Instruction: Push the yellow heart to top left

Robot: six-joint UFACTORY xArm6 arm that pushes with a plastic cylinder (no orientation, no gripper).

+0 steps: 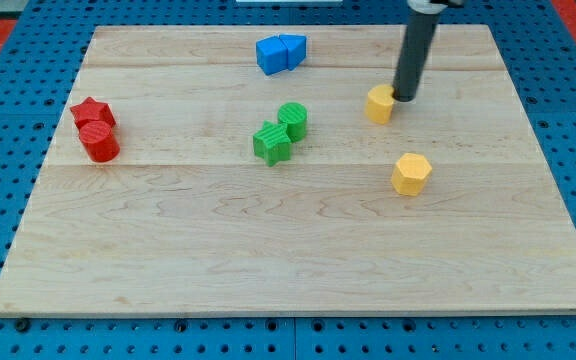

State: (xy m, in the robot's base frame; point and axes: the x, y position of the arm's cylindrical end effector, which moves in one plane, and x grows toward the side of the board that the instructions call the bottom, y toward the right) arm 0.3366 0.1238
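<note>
A dark rod reaches down from the view's top edge onto a pale wooden board (298, 260), my tip (405, 98) resting on the surface hard against the right side of a yellow block (380, 103), apparently the yellow heart, though its outline is too small to read with certainty. The arm carries no claw, only this straight rod, so nothing opens, closes or grips. The block sits in the upper right part of the board, touching the tip and just to the tip's left. Below the tip and slightly right, apart from it, lies a second yellow block (411, 174), a hexagonal piece. Well left of the tip and a little lower, a green cylinder (293, 119) and a green star-like block (272, 142) stand touching each other. Up and to the left of the tip, near the board's top edge, two blue blocks (281, 53) sit pressed together, their shapes unclear. Far to the tip's left, by the board's left edge, a red star-like block (92, 112) touches a red cylinder (99, 142). A blue perforated table (8, 150) surrounds the board.
</note>
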